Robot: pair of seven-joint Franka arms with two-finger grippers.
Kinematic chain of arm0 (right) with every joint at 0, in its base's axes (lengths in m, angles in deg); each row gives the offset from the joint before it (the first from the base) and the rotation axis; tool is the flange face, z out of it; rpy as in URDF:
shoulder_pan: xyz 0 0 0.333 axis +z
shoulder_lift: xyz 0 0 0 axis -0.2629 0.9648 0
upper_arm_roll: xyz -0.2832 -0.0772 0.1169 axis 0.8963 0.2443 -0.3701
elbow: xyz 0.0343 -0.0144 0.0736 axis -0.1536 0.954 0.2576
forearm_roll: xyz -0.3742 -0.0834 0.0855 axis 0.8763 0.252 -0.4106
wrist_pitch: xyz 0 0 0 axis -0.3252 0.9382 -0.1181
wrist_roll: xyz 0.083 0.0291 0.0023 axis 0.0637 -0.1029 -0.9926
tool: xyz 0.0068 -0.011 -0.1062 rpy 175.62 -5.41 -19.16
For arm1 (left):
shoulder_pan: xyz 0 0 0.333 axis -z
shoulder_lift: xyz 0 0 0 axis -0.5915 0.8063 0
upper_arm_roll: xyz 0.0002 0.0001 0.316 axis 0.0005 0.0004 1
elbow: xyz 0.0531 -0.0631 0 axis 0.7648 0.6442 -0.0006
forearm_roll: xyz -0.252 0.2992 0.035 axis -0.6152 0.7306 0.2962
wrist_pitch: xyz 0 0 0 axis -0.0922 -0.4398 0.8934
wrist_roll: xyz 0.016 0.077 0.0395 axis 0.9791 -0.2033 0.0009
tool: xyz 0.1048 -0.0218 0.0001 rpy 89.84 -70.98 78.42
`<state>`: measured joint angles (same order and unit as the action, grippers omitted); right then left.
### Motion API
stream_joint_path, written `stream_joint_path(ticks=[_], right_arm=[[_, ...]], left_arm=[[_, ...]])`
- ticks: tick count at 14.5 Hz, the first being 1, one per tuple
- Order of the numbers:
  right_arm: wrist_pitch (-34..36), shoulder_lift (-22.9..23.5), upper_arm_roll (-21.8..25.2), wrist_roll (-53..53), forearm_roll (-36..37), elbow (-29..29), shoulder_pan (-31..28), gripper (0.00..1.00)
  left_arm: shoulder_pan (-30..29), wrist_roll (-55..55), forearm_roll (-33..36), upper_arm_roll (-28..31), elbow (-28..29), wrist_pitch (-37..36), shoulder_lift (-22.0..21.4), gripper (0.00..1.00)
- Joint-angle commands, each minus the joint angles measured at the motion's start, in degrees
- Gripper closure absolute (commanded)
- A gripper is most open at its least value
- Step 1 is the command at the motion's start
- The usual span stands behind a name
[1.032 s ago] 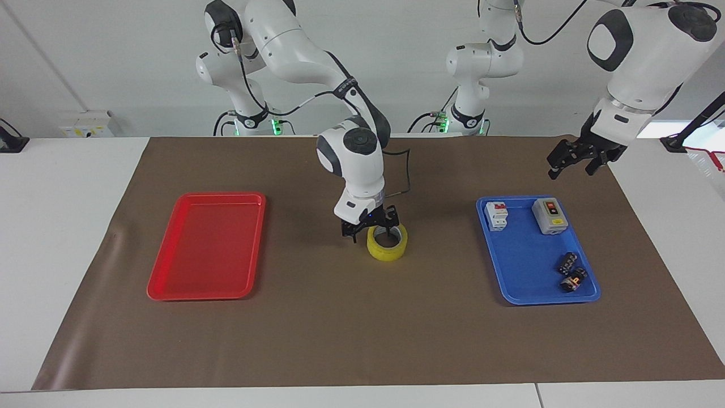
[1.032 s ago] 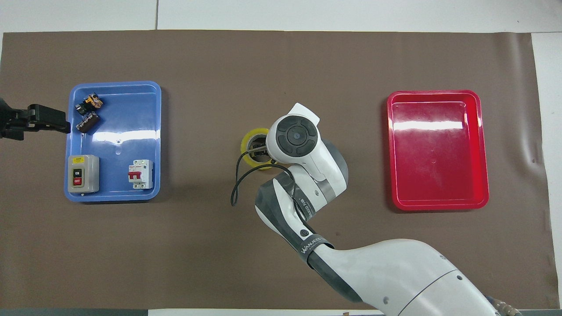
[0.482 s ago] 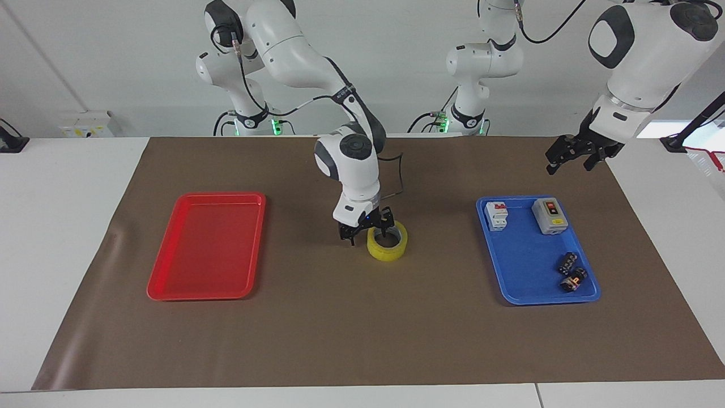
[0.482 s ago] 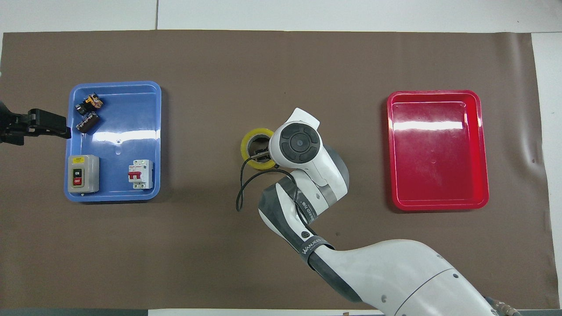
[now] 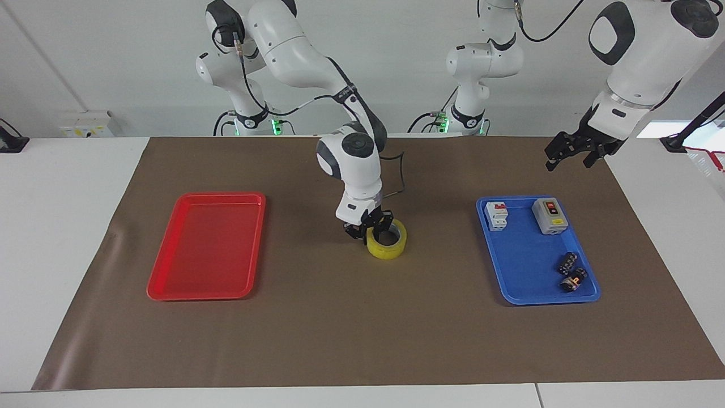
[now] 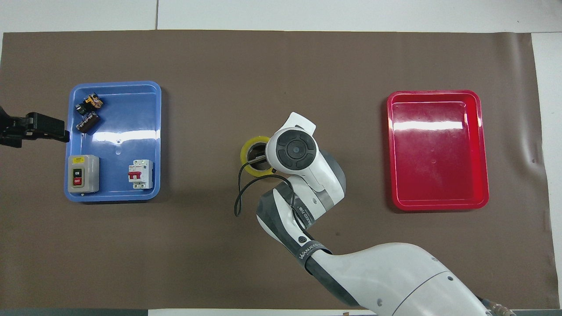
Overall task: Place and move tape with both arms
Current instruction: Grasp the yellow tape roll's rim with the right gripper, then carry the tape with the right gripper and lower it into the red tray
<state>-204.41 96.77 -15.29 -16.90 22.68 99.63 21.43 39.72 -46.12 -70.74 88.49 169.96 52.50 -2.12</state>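
Yellow tape (image 5: 388,245) lies between red tray (image 5: 207,245) and blue tray (image 5: 535,252).

Yellow tape (image 5: 387,242) ring flat on mid-table mat (image 5: 340,340)

Two high cameras, half a turn apart, one well back from the desk (image 5: 56,238), the other above it.

The facing view looks from across the desk toward the robots and takes in the wall and arm bases; the overhead view looks steeply down and forward from above the robots' end. Both share the whole brown mat (image 5: 362,328) (image 6: 281,57), the red tray (image 5: 170,292) (image 6: 439,205) and the blue tray (image 5: 510,297) (image 6: 109,196), mirrored between them.
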Motion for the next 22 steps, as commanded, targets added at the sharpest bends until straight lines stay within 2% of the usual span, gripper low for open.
stream_joint_path(ticks=[1, 4, 8, 9, 12, 17, 20, 22], right_arm=[[-0.19, -1.07, 0.25, -0.13, 0.20, 1.28, -0.10, 1.00], [9.27, -0.81, 0.51, -0.13, 0.20, -6.17, -0.89, 1.00], [24.04, -1.86, 0.60, -0.40, 0.38, -15.93, -7.39, 1.00], [27.56, -3.51, 0.60, -0.74, 0.38, -16.83, -9.32, 1.00], [33.90, -8.26, 0.52, -9.41, 0.03, -16.13, -15.99, 1.00], [37.44, -10.82, 0.52, -32.53, -0.41, -13.51, -28.83, 1.00], [34.47, -13.72, 0.60, -40.10, -0.33, -5.61, -33.93, 1.00], [27.45, -16.26, 0.52, -44.84, -0.33, 2.54, -37.10, 1.00]], left_arm=[[-0.30, 1.22, -1.14, -0.14, 0.19, -1.31, -1.08, 0.00], [-0.30, 1.22, -1.14, -0.14, 0.28, -1.22, -1.17, 0.00], [-0.03, 1.22, -1.14, -0.14, 0.28, -1.05, -1.17, 0.00], [0.05, 1.22, -1.14, -0.14, 0.46, -1.13, -1.17, 0.00], [0.05, 1.22, -1.14, -0.14, 0.63, -0.78, -1.17, 0.00], [0.05, 1.22, -1.14, -0.14, 0.63, -0.69, -1.26, 0.00], [0.14, 1.22, -1.14, -0.14, 0.63, -0.61, -1.26, 0.00], [0.14, 1.22, -1.14, -0.14, 0.63, -0.61, -1.26, 0.00]])
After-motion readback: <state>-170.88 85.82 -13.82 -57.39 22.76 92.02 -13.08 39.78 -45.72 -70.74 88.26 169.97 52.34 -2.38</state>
